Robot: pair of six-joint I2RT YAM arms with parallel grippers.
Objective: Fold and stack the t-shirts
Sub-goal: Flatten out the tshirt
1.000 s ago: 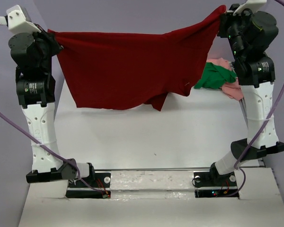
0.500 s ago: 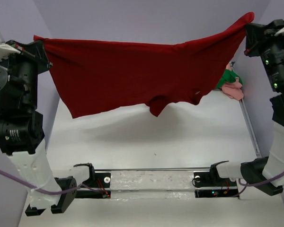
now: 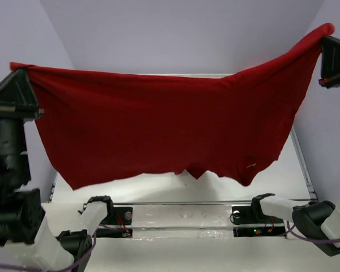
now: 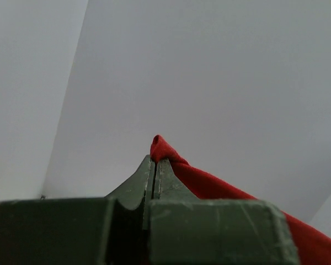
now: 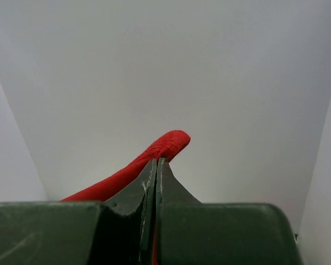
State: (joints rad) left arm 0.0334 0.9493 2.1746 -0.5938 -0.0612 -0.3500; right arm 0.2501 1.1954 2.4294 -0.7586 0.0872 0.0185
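- Holding the dark red t-shirt (image 3: 158, 130) spread wide in the air above the table (image 3: 289, 178), hem hanging loose.
- With the left gripper (image 4: 155, 165) I am pinching one top corner, jaws clenched on the cloth.
- With the right gripper (image 5: 156, 165) I am clamping the other corner, which is sitting higher.
- Progress: I am judging the work barely begun, with no fold made and nothing stacked.
- Other shirts: I am not seeing them in any view.
- Containers: I am finding none.
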